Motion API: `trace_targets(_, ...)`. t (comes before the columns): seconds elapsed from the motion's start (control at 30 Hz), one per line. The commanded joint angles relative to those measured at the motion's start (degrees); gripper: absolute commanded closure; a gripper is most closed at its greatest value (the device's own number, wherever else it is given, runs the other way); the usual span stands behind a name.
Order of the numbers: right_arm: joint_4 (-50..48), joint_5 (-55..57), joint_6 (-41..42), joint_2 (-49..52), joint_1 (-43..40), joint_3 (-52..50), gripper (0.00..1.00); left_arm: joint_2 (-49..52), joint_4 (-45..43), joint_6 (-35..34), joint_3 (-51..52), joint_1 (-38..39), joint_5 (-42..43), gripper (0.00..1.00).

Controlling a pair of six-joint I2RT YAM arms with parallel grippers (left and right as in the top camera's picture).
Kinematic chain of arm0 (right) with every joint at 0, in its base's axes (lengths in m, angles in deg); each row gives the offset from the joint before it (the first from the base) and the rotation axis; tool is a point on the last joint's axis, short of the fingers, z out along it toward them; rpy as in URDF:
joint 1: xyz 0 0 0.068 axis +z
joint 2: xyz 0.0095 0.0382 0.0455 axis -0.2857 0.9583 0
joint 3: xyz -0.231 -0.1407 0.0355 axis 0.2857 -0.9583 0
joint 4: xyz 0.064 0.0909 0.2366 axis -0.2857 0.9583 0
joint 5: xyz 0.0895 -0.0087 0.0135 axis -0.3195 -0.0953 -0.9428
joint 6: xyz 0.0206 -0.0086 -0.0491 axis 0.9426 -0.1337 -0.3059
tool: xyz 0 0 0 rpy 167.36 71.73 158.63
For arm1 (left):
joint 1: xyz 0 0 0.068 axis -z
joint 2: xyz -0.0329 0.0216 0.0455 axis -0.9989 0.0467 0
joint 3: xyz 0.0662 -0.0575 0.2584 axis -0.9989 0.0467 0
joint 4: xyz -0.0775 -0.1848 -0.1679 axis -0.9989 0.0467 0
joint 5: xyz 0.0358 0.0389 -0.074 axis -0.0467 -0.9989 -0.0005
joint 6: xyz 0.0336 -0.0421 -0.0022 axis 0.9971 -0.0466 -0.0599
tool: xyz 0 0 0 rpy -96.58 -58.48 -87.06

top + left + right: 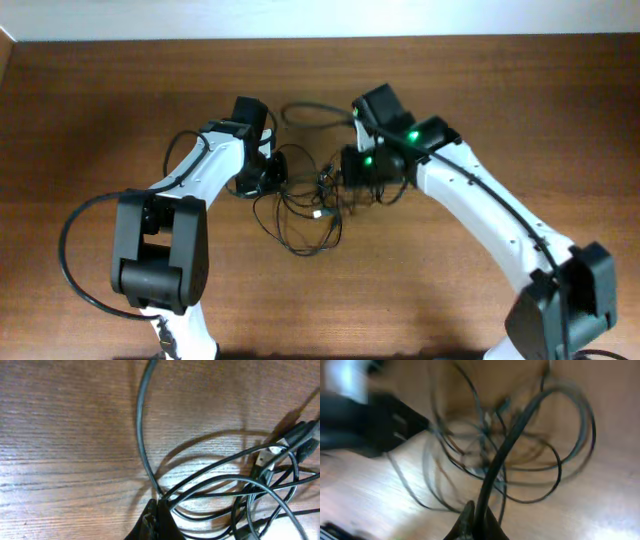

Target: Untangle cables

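Note:
A tangle of thin black cables (305,228) lies on the wooden table (520,90) between my two arms. My left gripper (266,180) is at the tangle's left edge. In the left wrist view its jaws (158,510) are shut on one cable (140,425) that runs up out of frame. Looped cables (225,485) and a silver-tipped plug (264,458) lie to the right. My right gripper (357,176) is at the tangle's right edge. Its jaws (479,517) are shut on a cable (507,445) that rises toward blurred loops (560,465).
My left arm's own thick black cable (68,250) loops out over the table at the left. The left arm shows as a blurred dark shape (365,420) in the right wrist view. Another black cable (315,108) curves behind the grippers.

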Motion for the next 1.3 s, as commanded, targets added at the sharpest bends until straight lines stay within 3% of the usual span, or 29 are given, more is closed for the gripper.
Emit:
trace_targets(0.0,0.4,0.5,0.1,-4.7,0.3,8.4,0.96,-0.5,-0.2,-1.0,0.7,0.5,-1.0,0.98)
trace_targets(0.17,4.5,3.0,0.1,-3.8,0.3,8.7,0.96,-0.5,-0.2,-1.0,0.7,0.7,-1.0,0.97)
trace_targets(0.33,16.2,11.8,0.1,-2.8,0.3,7.6,0.93,-0.5,-0.2,-1.0,0.7,0.8,-1.0,0.95)
trace_targets(0.4,16.5,12.7,0.1,-2.8,0.3,5.0,0.79,-0.5,-0.2,-1.0,0.7,0.9,-1.0,0.88)
trace_targets(0.5,15.6,13.0,0.2,-1.9,0.3,2.4,0.43,-0.5,-0.4,-0.7,0.7,0.9,0.8,0.8)
trace_targets(0.6,14.4,13.0,0.7,-0.1,0.3,0.8,0.37,-0.5,-1.8,5.8,0.7,0.9,7.4,0.63)
trace_targets(0.67,14.2,13.0,2.7,1.7,0.3,0.8,0.37,-0.5,-1.8,5.9,0.7,0.9,7.7,0.53)
trace_targets(0.77,14.0,14.0,2.8,3.5,-0.2,0.7,0.4,-0.5,-1.7,5.9,0.7,0.9,7.1,0.5)
trace_targets(0.8,14.0,14.0,2.8,3.9,-0.8,0.7,0.5,-0.5,-1.6,5.9,0.7,1.1,4.4,0.55)
trace_targets(0.87,13.9,13.7,2.8,4.0,-1.9,0.7,0.96,-0.5,-1.7,5.9,0.7,1.9,3.1,0.64)
trace_targets(0.97,14.7,9.9,2.7,2.7,-2.8,2.3,0.96,-0.5,-2.1,5.9,0.7,3.5,2.6,0.7)
trace_targets(1.1,14.5,9.9,2.7,0.3,-2.6,4.3,0.96,-0.5,-1.7,6.3,0.7,3.8,3.6,0.54)
trace_targets(1.17,14.7,9.9,2.7,0.5,-2.6,4.2,0.95,-0.5,-1.0,9.1,0.7,3.8,3.5,0.41)
trace_targets(1.27,15.3,9.9,2.7,0.5,-2.6,4.2,0.92,-0.5,3.0,9.8,0.7,4.0,1.2,0.37)
